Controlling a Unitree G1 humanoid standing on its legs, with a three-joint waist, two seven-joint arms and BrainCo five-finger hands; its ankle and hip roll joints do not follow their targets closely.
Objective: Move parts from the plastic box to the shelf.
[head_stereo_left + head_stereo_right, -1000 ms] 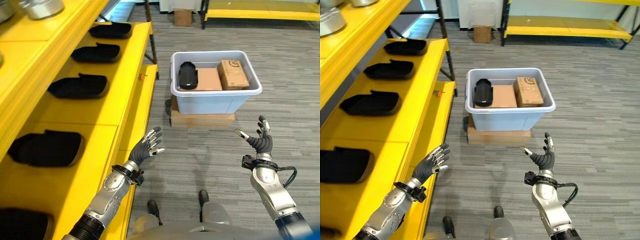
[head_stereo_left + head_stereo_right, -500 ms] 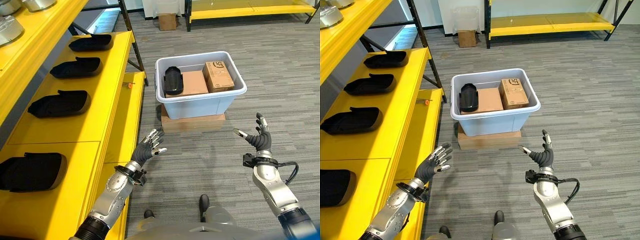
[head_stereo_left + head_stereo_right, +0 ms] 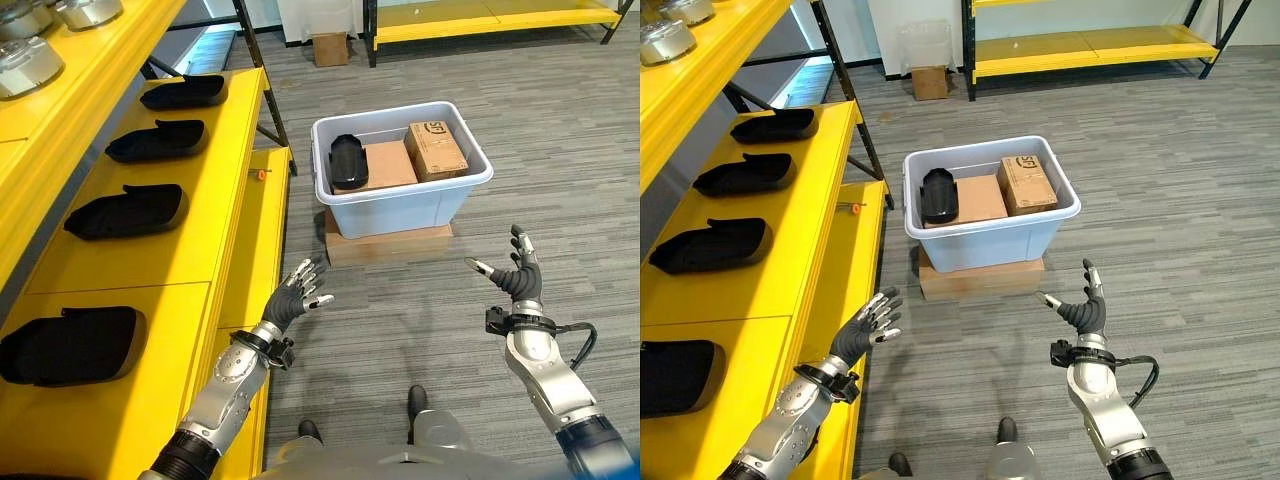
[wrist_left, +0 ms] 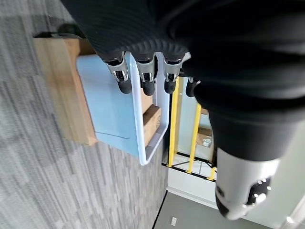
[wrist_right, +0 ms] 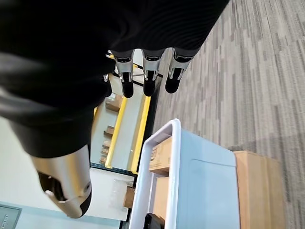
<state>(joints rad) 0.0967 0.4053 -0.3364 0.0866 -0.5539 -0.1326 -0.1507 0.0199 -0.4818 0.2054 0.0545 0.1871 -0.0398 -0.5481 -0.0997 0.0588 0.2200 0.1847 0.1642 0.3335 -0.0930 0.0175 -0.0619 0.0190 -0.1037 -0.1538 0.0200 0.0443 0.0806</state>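
grey striped carpet (image 3: 560,150), yellow shelf (image 3: 150,250), plastic box (image 3: 400,205)

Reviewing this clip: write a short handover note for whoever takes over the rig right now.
Left hand: open, empty, raised beside the yellow shelf.
Right hand: open, empty, raised over the floor short of the plastic box.
Box stands on a flat cardboard base; it holds one black part and two cardboard cartons.
Done: at least five black parts lie in a row on the shelf.
Left: reach in, take the black part, shelve it.
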